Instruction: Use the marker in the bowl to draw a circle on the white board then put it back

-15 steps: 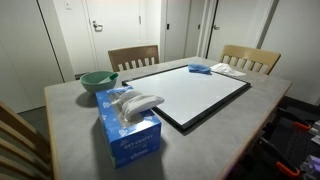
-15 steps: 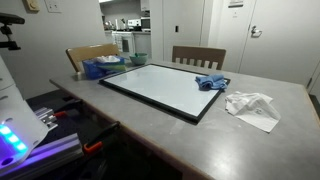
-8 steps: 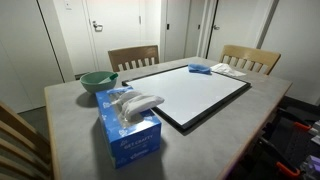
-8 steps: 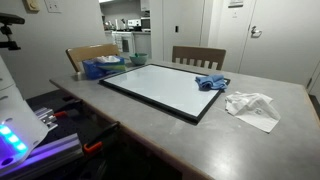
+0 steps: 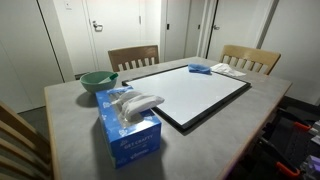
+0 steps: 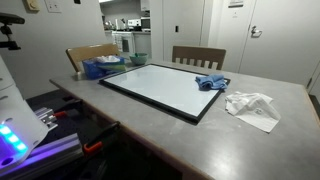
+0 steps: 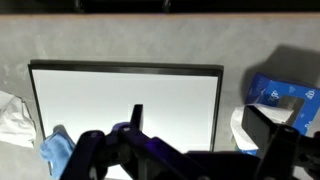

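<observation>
Marker itself appears to lie in the green bowl. Its green bowl (image 5: 98, 80) is seen in an exterior view on the grey table (image 5: 65, 125), at about ten o'clock of the white board (image 5: 190, 92). Nothing is found to have changed against the earlier frames: board, bowl and the other things lie where they lay a second ago.

The arm is partly caught at the left edge of one exterior view. From the wrist view it is seen to be held above the table, looking down on the white board (image 7: 125, 100). The gripper (image 7: 180, 158) enters from six o'clock as a dark, blurred, purple-tinted mass. Its fingers are spread wide, and nothing is pinched.

One board is counted, with a clean surface and a black frame. One bowl is counted. One blue tissue box (image 5: 130, 128) stands at seven o'clock of the board, a tissue sticking out of its top. One blue cloth (image 6: 212, 83) lies at three o'clock of the board in an exterior view, touching its frame. One crumpled white paper (image 6: 250, 105) lies at about four o'clock, just beside the cloth. Two wooden chairs (image 5: 133, 56) (image 5: 250, 58) are drawn up at the table's far edge, and part of a third (image 5: 14, 140) is seen at eight o'clock.
</observation>
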Controlling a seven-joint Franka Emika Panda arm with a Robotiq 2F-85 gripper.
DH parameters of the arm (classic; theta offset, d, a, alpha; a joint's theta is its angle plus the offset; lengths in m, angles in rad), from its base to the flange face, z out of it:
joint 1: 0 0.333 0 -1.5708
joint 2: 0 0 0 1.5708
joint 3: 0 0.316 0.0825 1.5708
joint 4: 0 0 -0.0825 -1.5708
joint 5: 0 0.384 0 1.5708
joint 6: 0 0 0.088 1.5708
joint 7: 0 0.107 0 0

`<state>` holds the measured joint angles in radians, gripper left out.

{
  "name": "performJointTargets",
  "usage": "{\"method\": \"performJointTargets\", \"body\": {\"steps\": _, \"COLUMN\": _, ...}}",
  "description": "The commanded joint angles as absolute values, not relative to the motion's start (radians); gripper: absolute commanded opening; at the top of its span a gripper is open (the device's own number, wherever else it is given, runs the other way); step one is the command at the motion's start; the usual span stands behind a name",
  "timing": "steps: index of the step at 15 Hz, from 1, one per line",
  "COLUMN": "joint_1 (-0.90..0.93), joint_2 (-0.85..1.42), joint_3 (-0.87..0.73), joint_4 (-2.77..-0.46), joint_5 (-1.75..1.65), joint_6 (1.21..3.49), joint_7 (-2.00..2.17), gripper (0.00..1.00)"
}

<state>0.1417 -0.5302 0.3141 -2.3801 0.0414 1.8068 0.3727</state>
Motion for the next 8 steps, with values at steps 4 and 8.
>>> {"method": "performJointTargets", "body": {"steps": 4, "joint_1": 0.138, "joint_2": -0.447, "joint_3": 0.26, "joint_4": -2.447, "joint_5": -0.075, "joint_6": 2.227, "joint_7": 0.237, "gripper": 1.0}}
{"method": "performJointTargets", "body": {"steps": 8, "joint_1": 0.142, "joint_2": -0.43, "joint_3": 0.228, "joint_4": -2.448, "joint_5": -0.052, "joint_6": 2.331, "joint_7": 0.199, "gripper": 1.0}}
